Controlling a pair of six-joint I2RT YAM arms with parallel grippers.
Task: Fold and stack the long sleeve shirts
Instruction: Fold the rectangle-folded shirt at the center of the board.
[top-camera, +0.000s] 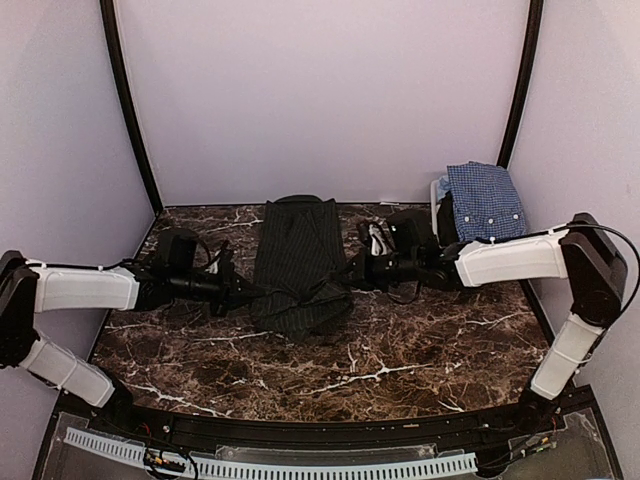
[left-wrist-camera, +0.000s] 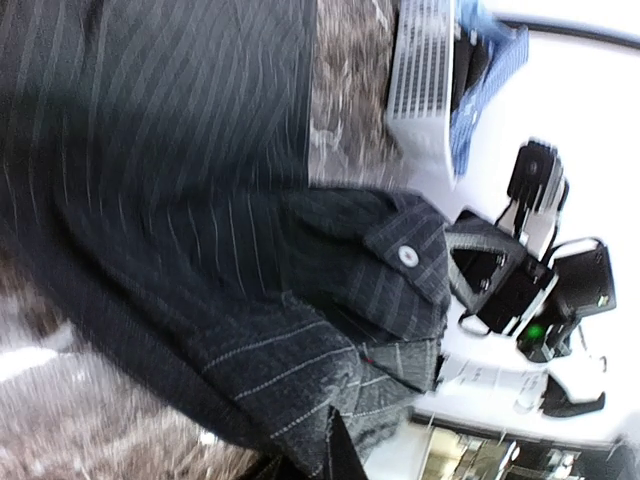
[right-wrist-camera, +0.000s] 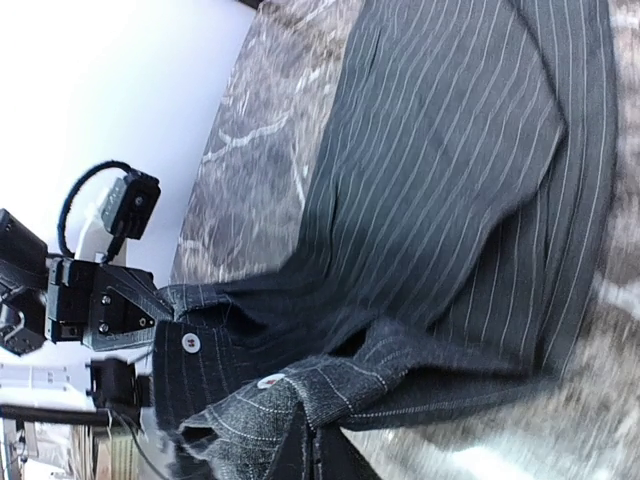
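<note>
**Left hand (top-camera: 238, 290) and right hand (top-camera: 352, 272) both closed on the black pinstripe shirt (top-camera: 295, 245)**

Each hand pinches one side of the shirt's bunched near end. The shirt lies between them on the tabletop (top-camera: 420, 350), its long axis running away from the arms, and neither hand is nearer. The fold probably goes along that axis. The blue check shirt (top-camera: 485, 200) rests on the basket (top-camera: 437, 190), far right.
</note>
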